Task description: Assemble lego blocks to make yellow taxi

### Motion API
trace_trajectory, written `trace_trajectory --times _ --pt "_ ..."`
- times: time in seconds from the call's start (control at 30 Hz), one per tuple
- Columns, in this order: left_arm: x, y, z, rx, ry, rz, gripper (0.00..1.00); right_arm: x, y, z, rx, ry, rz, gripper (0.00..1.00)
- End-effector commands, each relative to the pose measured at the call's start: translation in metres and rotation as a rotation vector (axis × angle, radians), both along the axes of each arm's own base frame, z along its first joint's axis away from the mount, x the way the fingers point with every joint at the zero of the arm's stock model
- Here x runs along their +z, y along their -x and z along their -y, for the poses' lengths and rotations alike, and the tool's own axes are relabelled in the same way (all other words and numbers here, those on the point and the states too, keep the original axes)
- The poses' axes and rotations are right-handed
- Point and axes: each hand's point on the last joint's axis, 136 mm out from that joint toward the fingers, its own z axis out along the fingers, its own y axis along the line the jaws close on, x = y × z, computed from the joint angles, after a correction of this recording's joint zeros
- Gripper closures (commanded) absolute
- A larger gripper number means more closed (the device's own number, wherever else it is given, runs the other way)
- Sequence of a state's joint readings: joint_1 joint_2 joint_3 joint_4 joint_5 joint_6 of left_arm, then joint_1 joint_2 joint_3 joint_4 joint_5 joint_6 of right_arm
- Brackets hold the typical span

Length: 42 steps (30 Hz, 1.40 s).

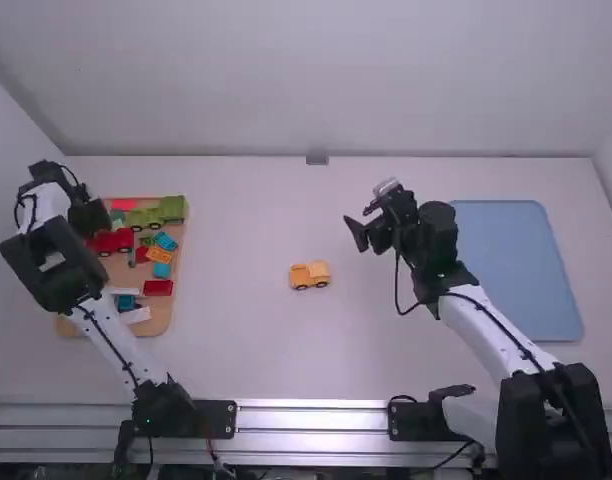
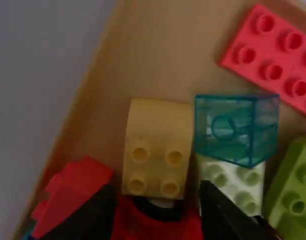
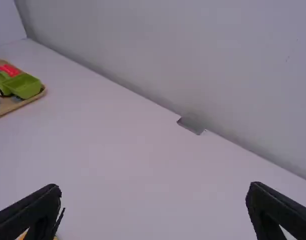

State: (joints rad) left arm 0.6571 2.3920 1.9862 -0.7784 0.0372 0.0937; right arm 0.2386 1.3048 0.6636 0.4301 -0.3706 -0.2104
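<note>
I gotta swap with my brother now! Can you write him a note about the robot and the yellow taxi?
Left gripper: open over the tan wooden tray, nothing held.
Right gripper: open above the white table, empty.
Where: the yellow-orange toy car with black wheels stands mid-table; a pale yellow block with a curved end and four studs is in the tray, by the left gripper's fingers.
Done: the car is out on the table.
Left: probably grab that block and press it onto the car.
</note>
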Motion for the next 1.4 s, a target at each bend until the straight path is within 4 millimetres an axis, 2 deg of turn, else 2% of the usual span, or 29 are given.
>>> trace_trajectory --times 0.0,0.23,0.37,0.53,0.7,0.73,0.77,0.83,0.87,0.93,1.27,1.37 --pt "-0.012 0.007 0.000 0.021 -0.001 -0.034 0.55 0.003 0.000 0.003 -0.010 -0.004 0.007 0.01" --pt "-0.022 0.005 -0.005 0.029 -0.018 -0.010 0.57 0.004 0.003 -0.004 0.007 -0.004 0.008 0.02" --pt "-0.027 0.003 -0.001 0.022 0.001 0.005 0.59 0.004 0.004 -0.005 0.010 -0.004 0.008 0.02" --pt "-0.026 -0.005 -0.005 0.018 -0.018 0.042 0.72 0.004 0.004 -0.005 0.010 -0.004 0.008 0.01" --pt "-0.018 -0.011 -0.013 0.021 -0.049 0.065 0.77 0.003 0.004 -0.005 0.011 -0.004 0.008 0.01" --pt "-0.016 -0.012 -0.013 0.023 -0.048 0.066 0.74 0.003 0.004 -0.005 0.010 -0.004 0.007 0.02" --pt "-0.012 -0.013 -0.013 0.021 -0.049 0.067 0.66 0.003 0.004 -0.006 0.013 -0.004 0.007 0.01" --pt "-0.010 -0.013 -0.015 0.019 -0.052 0.068 0.63 0.003 0.004 -0.006 0.013 -0.004 0.006 0.02" --pt "-0.008 -0.015 -0.014 -0.001 -0.057 0.066 0.53 0.003 0.004 -0.005 0.011 -0.004 0.006 0.01" --pt "-0.008 -0.016 -0.015 -0.029 -0.069 0.065 0.47 0.003 0.004 -0.005 0.012 -0.004 0.006 0.02" --pt "-0.015 -0.016 -0.017 -0.027 -0.077 0.075 0.58 -0.001 0.005 -0.005 0.012 0.000 -0.012 0.01" --pt "-0.017 -0.015 -0.014 -0.029 -0.070 0.072 0.57 -0.002 0.005 -0.005 0.011 0.001 -0.014 0.01"
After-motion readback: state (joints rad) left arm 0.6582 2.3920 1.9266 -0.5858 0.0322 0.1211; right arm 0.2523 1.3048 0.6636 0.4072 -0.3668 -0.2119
